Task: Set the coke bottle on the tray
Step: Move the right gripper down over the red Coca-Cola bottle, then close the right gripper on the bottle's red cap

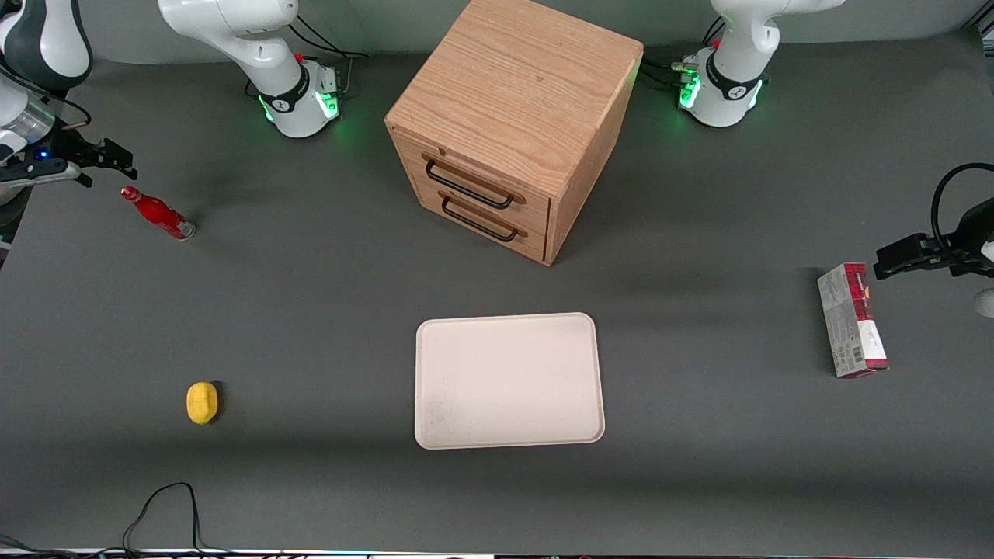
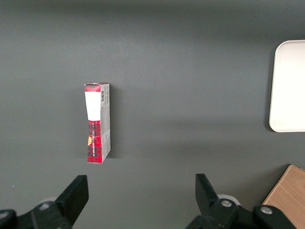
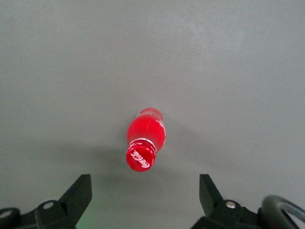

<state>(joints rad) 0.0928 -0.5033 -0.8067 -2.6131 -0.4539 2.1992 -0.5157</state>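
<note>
- Coke bottle stands upright on the grey table, toward the working arm's end; seen from straight above in the right wrist view, red cap uppermost, nothing touching it
- gripper hangs above the table just beside the bottle's cap, a little farther from the front camera; its fingers are spread wide, higher than the bottle, holding nothing
- tray lies flat near the table's middle, nearer the front camera than the wooden drawer cabinet, well apart from the bottle
- yellow lump rests nearer the front camera than the bottle
- red-and-white carton lies toward the parked arm's end
</note>
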